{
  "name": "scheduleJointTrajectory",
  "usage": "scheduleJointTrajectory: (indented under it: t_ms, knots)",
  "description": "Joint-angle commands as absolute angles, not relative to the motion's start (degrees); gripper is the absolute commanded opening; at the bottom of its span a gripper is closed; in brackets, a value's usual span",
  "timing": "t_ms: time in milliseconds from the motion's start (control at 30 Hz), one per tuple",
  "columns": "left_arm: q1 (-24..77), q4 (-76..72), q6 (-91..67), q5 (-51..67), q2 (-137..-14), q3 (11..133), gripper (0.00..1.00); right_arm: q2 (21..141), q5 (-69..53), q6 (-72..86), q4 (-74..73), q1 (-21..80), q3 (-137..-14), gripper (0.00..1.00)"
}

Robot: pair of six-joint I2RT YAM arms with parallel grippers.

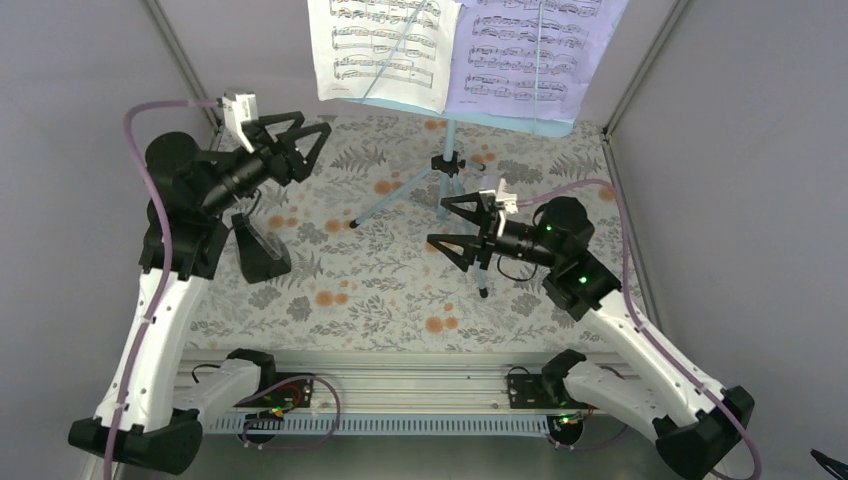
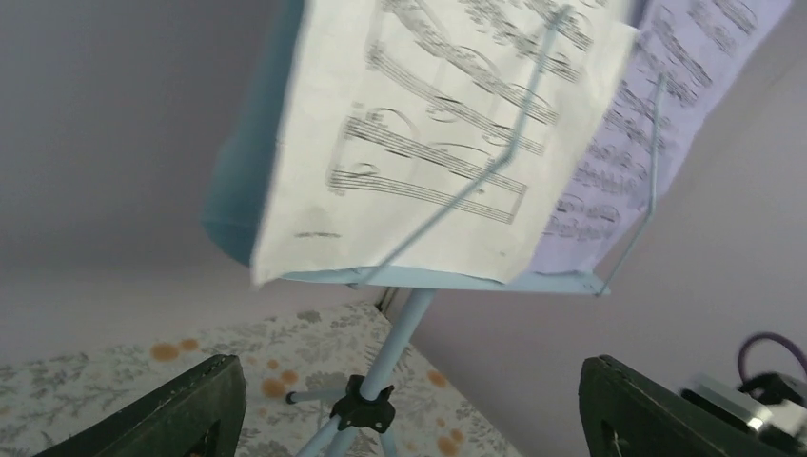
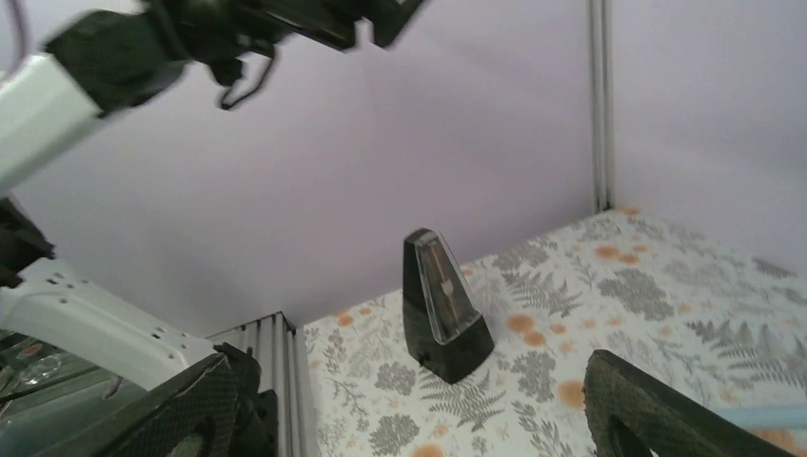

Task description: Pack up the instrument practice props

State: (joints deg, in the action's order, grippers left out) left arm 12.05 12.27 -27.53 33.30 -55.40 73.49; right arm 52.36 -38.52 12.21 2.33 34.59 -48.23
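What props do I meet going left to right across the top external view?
Black wedge-shaped box → white music sheet → lavender music sheet. The blue stand overlaps both sheets, so it is left out.

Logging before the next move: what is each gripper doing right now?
Left gripper: open, holding nothing.
Right gripper: open, holding nothing.

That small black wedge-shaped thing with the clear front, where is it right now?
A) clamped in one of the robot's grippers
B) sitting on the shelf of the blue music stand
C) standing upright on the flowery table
C: the metronome stands upright on its base on the floral tablecloth, with nothing gripping it.
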Motion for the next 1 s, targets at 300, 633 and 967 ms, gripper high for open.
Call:
scheduleJointTrajectory:
  t_ms: [300,633,967]
  knots:
    - [3.0,5.5,-40.5,50.7,-63.8,75.6,0.57,47.0,-41.9,12.6,0.3,35.7,-47.8,0.84]
    - [3.1,11.5,-34.6,49.5,-70.3,84.0,0.50,47.2,-42.7,13.0,2.2,36.0,-46.9,0.84]
    - [5.9,15.0,-31.2,47.5,-75.7,90.8,0.50,47.1,-43.1,13.0,2.4,36.3,-46.9,0.83]
